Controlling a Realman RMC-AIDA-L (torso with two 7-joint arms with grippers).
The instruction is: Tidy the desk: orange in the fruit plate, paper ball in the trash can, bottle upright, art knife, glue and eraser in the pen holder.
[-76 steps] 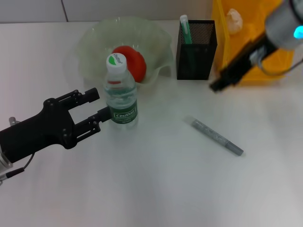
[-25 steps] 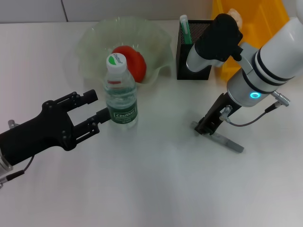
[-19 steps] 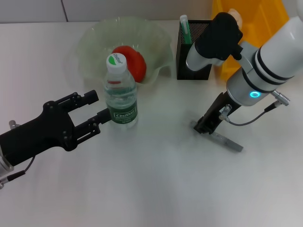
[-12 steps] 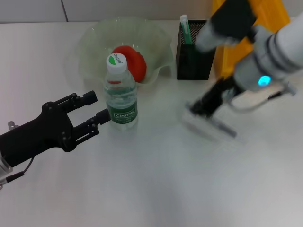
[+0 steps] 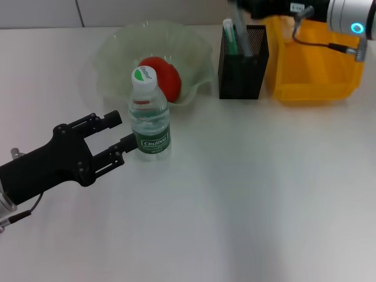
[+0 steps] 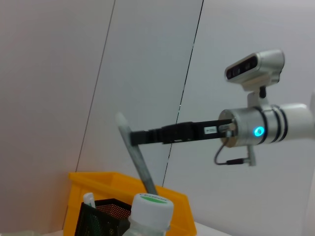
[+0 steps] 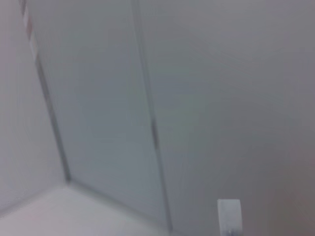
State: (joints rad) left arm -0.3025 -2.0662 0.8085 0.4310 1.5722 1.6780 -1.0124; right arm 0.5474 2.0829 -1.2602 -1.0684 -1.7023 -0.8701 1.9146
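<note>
**Carrying the art knife to the pen holder**

Lifted off the table since a second ago, the art knife (image 6: 135, 157) hangs tilted over the pen holder (image 5: 243, 61), clamped in the right gripper (image 6: 140, 137); it still has to be lined up and lowered. The left gripper (image 5: 111, 138) waits with fingers spread, beside the upright bottle (image 5: 148, 117). The orange (image 5: 161, 76) sits in the fruit plate (image 5: 117, 47)

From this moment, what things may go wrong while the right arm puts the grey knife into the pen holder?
1. The art knife hangs tilted above the pen holder, gripped near its top by the right gripper; on release it may catch the rim or the green glue stick inside and fall out.
2. The light mesh holder might tip if pushed.
3. The left gripper, open beside the upright bottle, may topple it if moved.
</note>
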